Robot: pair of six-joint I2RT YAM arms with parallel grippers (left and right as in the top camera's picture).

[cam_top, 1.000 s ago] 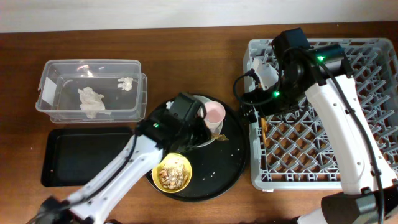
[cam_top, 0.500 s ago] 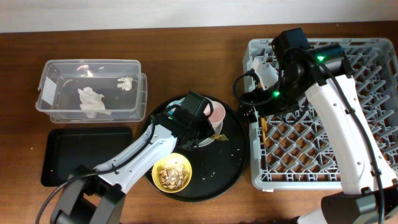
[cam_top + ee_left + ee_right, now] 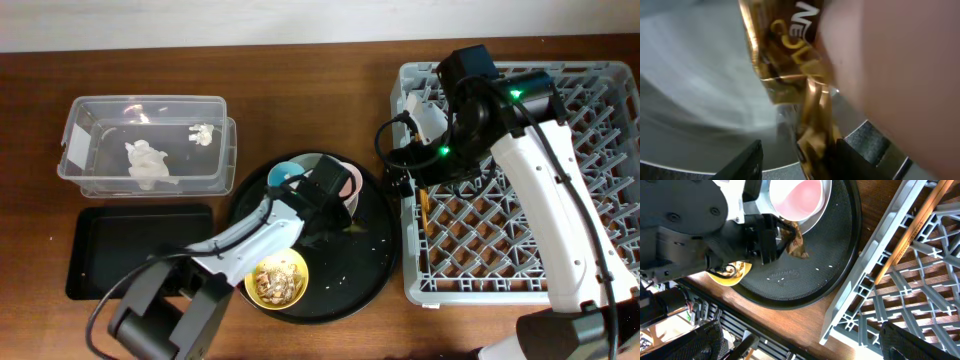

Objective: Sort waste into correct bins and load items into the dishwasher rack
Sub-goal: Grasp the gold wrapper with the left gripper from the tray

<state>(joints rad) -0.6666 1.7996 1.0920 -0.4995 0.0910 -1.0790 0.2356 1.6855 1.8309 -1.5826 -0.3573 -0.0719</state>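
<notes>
My left gripper is down on the round black tray. Its jaws are part-open around the gold-brown foil wrapper. The wrapper's tail runs down between my fingers with a gap on one side, so it is not clamped. The wrapper lies at the rim of the grey plate, just beside the pink cup. The light-blue cup is at the plate's left side. The yellow bowl, with beige food scraps in it, sits on the same tray near its front edge. White crumbs are scattered on the tray.

My right gripper hangs over the left edge of the dishwasher rack, jaws spread wide with nothing between them. A gold utensil lies in the rack's left side.

The crumpled tissue is in the clear tub, and the flat black tray is just in front of the tub.
</notes>
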